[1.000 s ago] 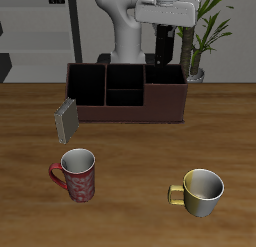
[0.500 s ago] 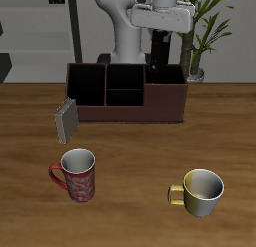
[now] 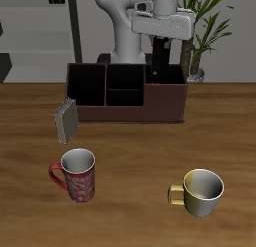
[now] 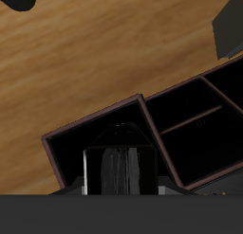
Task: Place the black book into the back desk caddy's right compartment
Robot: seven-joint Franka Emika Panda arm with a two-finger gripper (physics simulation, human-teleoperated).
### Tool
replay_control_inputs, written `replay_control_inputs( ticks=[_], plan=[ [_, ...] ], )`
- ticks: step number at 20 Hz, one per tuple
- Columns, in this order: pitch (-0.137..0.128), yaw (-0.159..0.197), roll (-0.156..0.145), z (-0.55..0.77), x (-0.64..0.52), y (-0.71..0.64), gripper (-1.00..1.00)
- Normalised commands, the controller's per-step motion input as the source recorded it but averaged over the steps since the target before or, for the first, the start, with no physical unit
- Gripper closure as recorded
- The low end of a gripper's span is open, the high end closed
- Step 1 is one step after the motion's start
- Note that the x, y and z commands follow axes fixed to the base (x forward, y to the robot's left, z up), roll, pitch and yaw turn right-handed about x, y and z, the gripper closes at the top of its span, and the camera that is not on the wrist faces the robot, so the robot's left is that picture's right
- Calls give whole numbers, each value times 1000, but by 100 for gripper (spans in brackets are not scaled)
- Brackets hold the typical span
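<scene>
The thin plain black book (image 3: 163,57) hangs upright, clamped in the gripper (image 3: 163,41) fingers, over the maroon-brown back desk caddy's (image 3: 128,104) right compartment (image 4: 106,146); lower straight, clear of the walls, before releasing.

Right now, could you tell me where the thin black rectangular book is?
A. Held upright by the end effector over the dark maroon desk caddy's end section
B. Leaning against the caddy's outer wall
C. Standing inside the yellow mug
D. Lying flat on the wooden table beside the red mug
A: the thin black rectangular book hangs upright from the end effector over the end section of the dark maroon desk caddy.
</scene>
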Motion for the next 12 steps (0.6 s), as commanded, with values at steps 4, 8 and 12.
replay_control_inputs(
  ticks=[4, 8, 12],
  plan=[
    [24, -8, -6, -179, 89, -61, 100],
    [31, -16, -3, -240, 90, -37, 100],
    [52, -8, 13, -326, 141, 4, 100]
  ],
)
